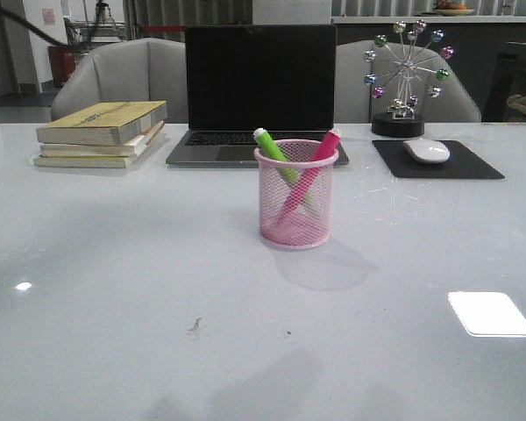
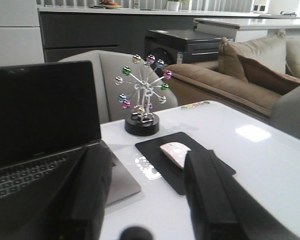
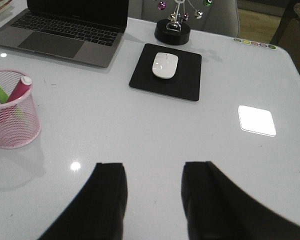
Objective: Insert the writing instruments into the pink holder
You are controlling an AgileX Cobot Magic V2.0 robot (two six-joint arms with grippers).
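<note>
Sitting dead center in the front view is the pink holder [image 1: 295,195], upright on the white table [image 1: 114,289], and both markers are already in it. The green marker [image 1: 275,155] leans toward the upper left and the pink marker [image 1: 311,177] toward the upper right, crossing inside the mesh with their tops poking over the rim. Behind it there's a laptop [image 1: 259,92], a book stack [image 1: 101,133] at the left, and a mouse [image 1: 427,150] on a black pad [image 1: 437,160] at the right, next to a ferris wheel toy [image 1: 407,79]. Neither arm shows in the front view. The left gripper [image 2: 145,200] is spread apart with nothing between its fingers, looking over the laptop edge and pad. The right gripper [image 3: 152,200] is also parted and empty above bare table, with the holder at that view's left edge.
</note>
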